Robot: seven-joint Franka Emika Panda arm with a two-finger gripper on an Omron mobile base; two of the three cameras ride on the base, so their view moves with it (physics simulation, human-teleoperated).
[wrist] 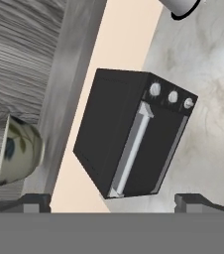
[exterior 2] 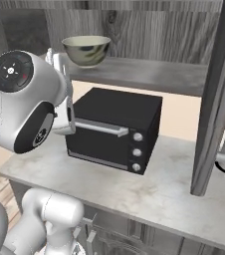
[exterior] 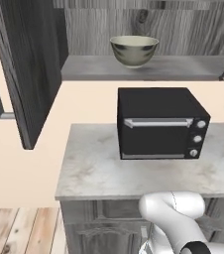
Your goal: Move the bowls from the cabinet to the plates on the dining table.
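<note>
Fingertips of the hand [wrist: 112,202] sit at the bottom of the hand view, set wide apart, nothing between them, nothing held. Beyond them lies the black oven [wrist: 134,134], standing on the marble surface [exterior: 91,171].

1 bowl [exterior: 134,50] visible: cream rim, mottled greenish outside, upright on the cabinet shelf [exterior: 183,69], directly above the oven. Cabinet door [exterior: 27,64] hangs open to the left in the left base view.

Key relation: in the hand view the bowl [wrist: 17,151] lies far to the left of the fingertips, off their centre line, seen rolled with its mouth facing left; the hand is aimed at the oven, not the bowl. In the right base view the bowl [exterior 2: 87,50] sits above and just beyond the arm's wrist, on the shelf edge. Bowl is round, so no long axis to align to; rim pinch from the front looks workable.

Judgement: reach phase, grasp not yet begun. Next move calls for re-aiming up toward the shelf. Risk: clipping the oven top or shelf lip.
</note>
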